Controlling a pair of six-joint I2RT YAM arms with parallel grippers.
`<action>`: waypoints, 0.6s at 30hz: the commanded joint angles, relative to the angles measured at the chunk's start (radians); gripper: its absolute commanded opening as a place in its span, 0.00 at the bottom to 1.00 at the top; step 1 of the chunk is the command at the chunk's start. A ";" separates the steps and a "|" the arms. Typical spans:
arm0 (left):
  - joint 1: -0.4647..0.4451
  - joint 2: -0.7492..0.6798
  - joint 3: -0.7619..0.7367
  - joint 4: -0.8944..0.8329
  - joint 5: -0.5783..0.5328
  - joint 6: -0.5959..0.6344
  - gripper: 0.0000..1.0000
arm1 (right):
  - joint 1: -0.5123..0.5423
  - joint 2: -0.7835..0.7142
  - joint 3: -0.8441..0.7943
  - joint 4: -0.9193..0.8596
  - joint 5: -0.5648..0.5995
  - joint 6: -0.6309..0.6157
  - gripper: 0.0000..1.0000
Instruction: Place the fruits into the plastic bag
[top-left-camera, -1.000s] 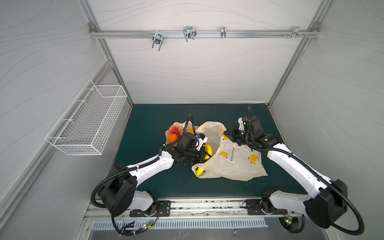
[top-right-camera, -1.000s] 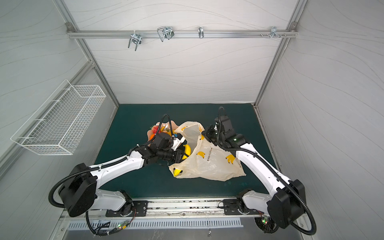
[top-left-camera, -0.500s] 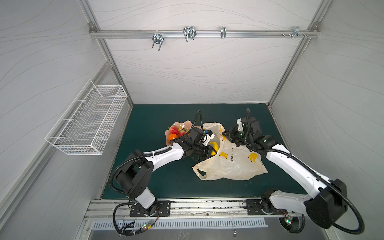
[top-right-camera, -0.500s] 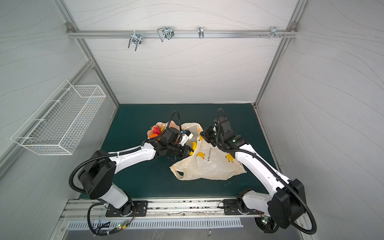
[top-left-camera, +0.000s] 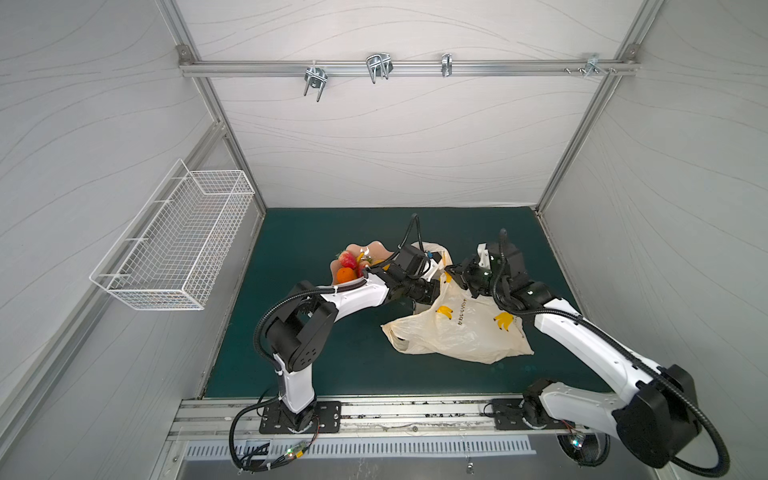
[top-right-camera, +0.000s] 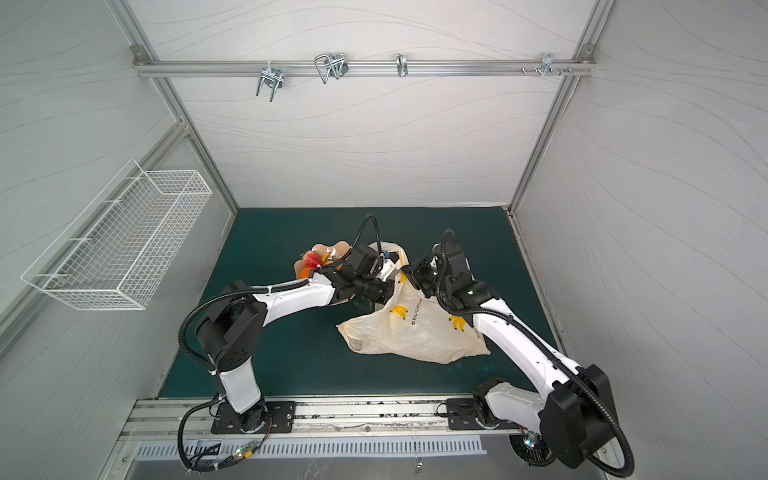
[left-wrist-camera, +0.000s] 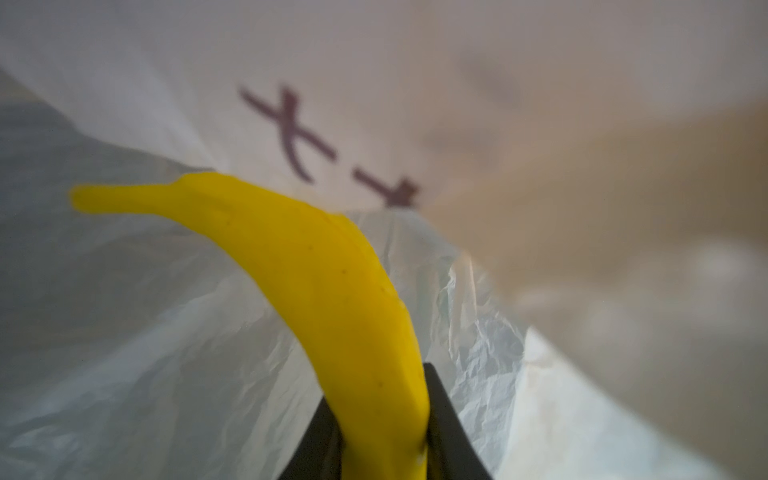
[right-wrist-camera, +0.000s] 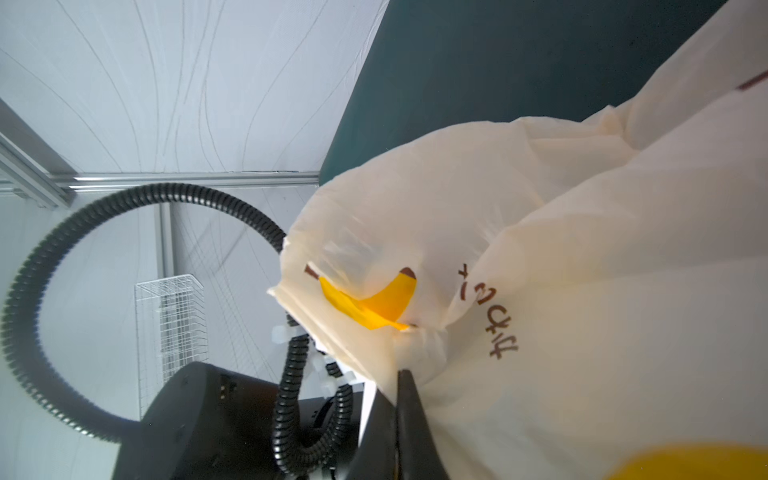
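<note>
Left hand (left-wrist-camera: 384, 436): closed on toy banana (left-wrist-camera: 316, 266), thrust inside plastic bag (top-left-camera: 461, 332) at frame centre, farther in than a second ago; release looks due. Right hand (right-wrist-camera: 401, 399): pinched shut on bag rim. Strawberry (top-left-camera: 347, 259), orange (top-left-camera: 345, 274) wait in pink bowl (top-left-camera: 376, 248), left of bag.

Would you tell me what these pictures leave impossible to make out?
Left end effector's fingertips: hidden inside the plastic bag in both top views.
Banana: its gripped end is cut off by the left wrist view's edge.
Bag's depths: blurred in the left wrist view.
Fruits in the pink bowl: partly covered by the left arm, both top views.
</note>
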 joint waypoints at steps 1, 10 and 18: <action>-0.012 0.046 0.033 0.081 0.035 -0.060 0.21 | -0.013 -0.027 -0.026 0.102 -0.021 0.075 0.00; -0.035 0.115 0.142 0.035 0.011 -0.080 0.33 | -0.034 -0.050 -0.129 0.251 -0.023 0.167 0.00; -0.040 0.089 0.115 0.075 0.032 -0.116 0.67 | -0.071 -0.051 -0.166 0.303 -0.057 0.190 0.00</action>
